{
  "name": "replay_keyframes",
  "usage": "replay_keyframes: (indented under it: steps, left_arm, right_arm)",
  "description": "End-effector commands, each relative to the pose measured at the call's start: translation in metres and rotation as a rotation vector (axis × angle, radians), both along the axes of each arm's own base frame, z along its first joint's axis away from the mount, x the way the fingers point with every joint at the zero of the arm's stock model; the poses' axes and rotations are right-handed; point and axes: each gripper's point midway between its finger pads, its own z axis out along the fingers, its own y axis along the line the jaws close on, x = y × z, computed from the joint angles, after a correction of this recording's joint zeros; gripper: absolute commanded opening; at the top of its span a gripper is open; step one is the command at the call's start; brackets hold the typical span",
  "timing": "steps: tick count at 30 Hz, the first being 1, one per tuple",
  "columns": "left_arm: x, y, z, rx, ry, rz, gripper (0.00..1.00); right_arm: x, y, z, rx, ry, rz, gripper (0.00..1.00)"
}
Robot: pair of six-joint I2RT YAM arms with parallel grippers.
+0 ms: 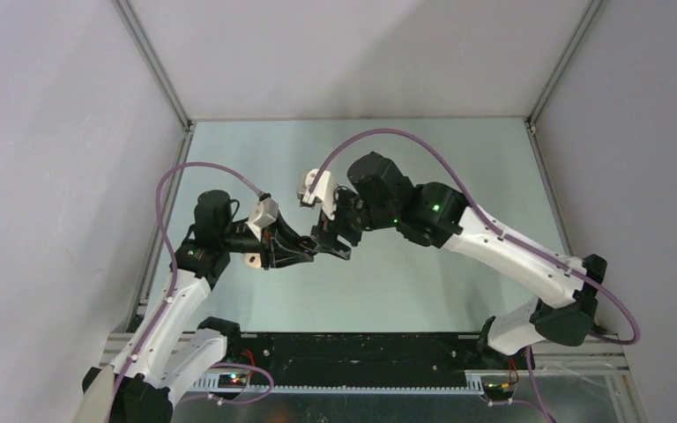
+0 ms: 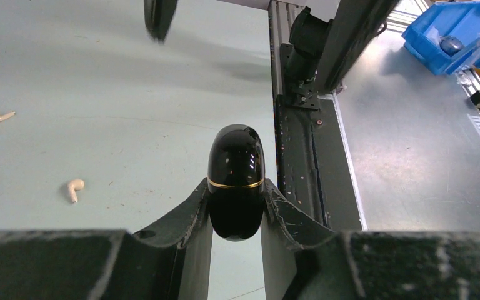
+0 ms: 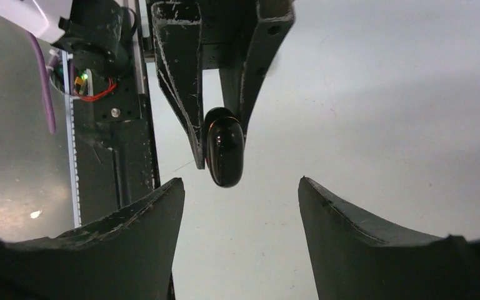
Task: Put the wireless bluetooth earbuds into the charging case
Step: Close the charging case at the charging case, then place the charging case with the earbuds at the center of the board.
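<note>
The left claw [image 1: 313, 255] is clamped on the charging case [image 2: 236, 187], a glossy black pebble with a thin gold seam, lid shut, near the middle of the surface [image 1: 423, 291]. The right claw [image 3: 240, 190] faces it with jaws spread wide and nothing between them. Two pale, short-stemmed wireless bluetooth earbuds [image 2: 75, 189] lie apart on the matt pale-green top, the farther earbud [image 2: 0, 115] well off from the claw, both away from the black rail [image 2: 300, 162] at the near edge. Plain grey walls [image 1: 53, 132] enclose it.
</note>
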Motion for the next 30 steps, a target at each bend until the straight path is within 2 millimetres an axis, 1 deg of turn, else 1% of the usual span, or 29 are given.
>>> replay_keyframes:
  steps: [1, 2, 3, 4, 7, 9, 11, 12, 13, 14, 15, 16, 17, 18, 19, 20, 21, 22, 23, 25, 26, 27, 29, 30]
  left_arm:
    - [0.002, -0.001, 0.021, -0.023, -0.098, -0.016, 0.00]
    - [0.002, -0.001, 0.022, -0.023, -0.099, -0.015, 0.00]
    - [0.002, -0.001, 0.022, -0.023, -0.098, -0.016, 0.00]
    - [0.002, -0.001, 0.022, -0.024, -0.098, -0.016, 0.00]
    - [0.004, -0.001, 0.022, -0.021, -0.098, -0.008, 0.00]
    - [0.009, -0.001, 0.024, -0.016, -0.090, 0.026, 0.00]
    - [0.024, -0.001, 0.025, -0.012, -0.080, 0.099, 0.00]
    - [0.031, 0.000, 0.024, -0.005, -0.082, 0.137, 0.00]
    - [0.035, 0.000, 0.023, -0.006, -0.082, 0.152, 0.00]
    - [0.042, 0.000, 0.022, -0.004, -0.089, 0.182, 0.00]
    - [0.046, 0.000, 0.022, -0.003, -0.074, 0.203, 0.00]
    - [0.054, 0.001, 0.020, 0.005, -0.071, 0.237, 0.00]
    - [0.058, 0.002, 0.019, 0.010, -0.070, 0.254, 0.00]
    - [0.067, 0.004, 0.016, 0.023, -0.065, 0.295, 0.00]
    - [0.077, 0.006, 0.014, 0.036, -0.064, 0.343, 0.00]
    - [0.085, 0.007, 0.012, 0.046, -0.057, 0.368, 0.00]
    - [0.095, 0.011, 0.008, 0.063, -0.056, 0.421, 0.00]
    - [0.103, 0.012, 0.004, 0.078, -0.044, 0.443, 0.00]
    - [0.112, 0.015, 0.000, 0.096, -0.038, 0.482, 0.00]
    - [0.127, 0.018, -0.011, 0.137, -0.009, 0.523, 0.00]
    - [0.136, 0.018, -0.021, 0.166, 0.020, 0.534, 0.00]
    - [0.146, 0.021, -0.019, 0.181, 0.021, 0.570, 0.00]
    - [0.164, 0.022, -0.049, 0.264, 0.129, 0.591, 0.01]
    - [0.171, 0.024, -0.056, 0.292, 0.150, 0.606, 0.01]
  right_arm:
    - [0.003, -0.017, 0.067, 0.174, -0.046, -0.034, 0.72]
    - [0.011, -0.019, 0.066, 0.180, -0.044, -0.079, 0.72]
    - [0.026, -0.022, 0.065, 0.183, -0.066, -0.141, 0.71]
    - [0.037, -0.022, 0.063, 0.182, -0.077, -0.189, 0.71]
    - [0.059, -0.028, 0.052, 0.154, -0.076, -0.272, 0.71]
    - [0.068, -0.034, 0.049, 0.144, -0.081, -0.300, 0.72]
    - [0.080, -0.045, 0.050, 0.136, -0.113, -0.338, 0.72]
    - [0.091, -0.057, 0.055, 0.139, -0.144, -0.380, 0.72]
    - [0.096, -0.063, 0.052, 0.133, -0.149, -0.399, 0.72]
    - [0.106, -0.077, 0.054, 0.138, -0.156, -0.437, 0.72]
    - [0.109, -0.087, 0.057, 0.153, -0.156, -0.461, 0.73]
    - [0.119, -0.100, 0.054, 0.153, -0.149, -0.499, 0.73]
    - [0.121, -0.109, 0.059, 0.179, -0.145, -0.518, 0.75]
    - [0.131, -0.124, 0.051, 0.173, -0.133, -0.561, 0.79]
    - [0.130, -0.133, 0.059, 0.207, -0.141, -0.572, 0.83]
    - [0.139, -0.149, 0.048, 0.196, -0.131, -0.616, 0.95]
    - [0.144, -0.163, 0.056, 0.227, -0.151, -0.648, 0.98]
    - [0.145, -0.172, 0.049, 0.221, -0.147, -0.665, 0.99]
    - [0.149, -0.184, 0.048, 0.218, -0.150, -0.696, 0.99]
    - [0.154, -0.198, 0.035, 0.183, -0.121, -0.729, 0.99]
    - [0.155, -0.201, 0.027, 0.167, -0.105, -0.740, 0.99]
    - [0.157, -0.208, 0.022, 0.157, -0.090, -0.755, 0.99]
    - [0.161, -0.213, 0.004, 0.139, -0.051, -0.773, 0.99]
    - [0.162, -0.215, 0.000, 0.138, -0.038, -0.780, 1.00]
